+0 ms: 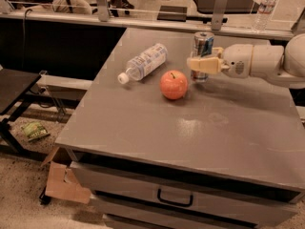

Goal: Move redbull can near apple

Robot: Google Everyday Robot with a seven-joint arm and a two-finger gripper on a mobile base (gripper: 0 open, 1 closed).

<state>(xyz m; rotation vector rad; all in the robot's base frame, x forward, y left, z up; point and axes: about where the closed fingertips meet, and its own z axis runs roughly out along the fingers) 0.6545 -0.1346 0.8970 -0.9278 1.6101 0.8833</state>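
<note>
The redbull can (203, 43) is a slim silver-and-blue can held upright in my gripper (199, 64), just right of the apple. Its base is at or just above the grey table top; I cannot tell if it touches. The apple (173, 84) is round and orange-red with a short dark stem, near the table's middle. The gripper's cream fingers (205, 64) are shut around the can's lower half, with the white arm (267, 61) reaching in from the right.
A clear plastic water bottle (143, 62) lies on its side left of the apple. The grey table (200, 132) has a drawer with a handle (175, 198) below. A cardboard box (64, 180) sits on the floor at the left. Another bottle (265, 6) stands behind the rail.
</note>
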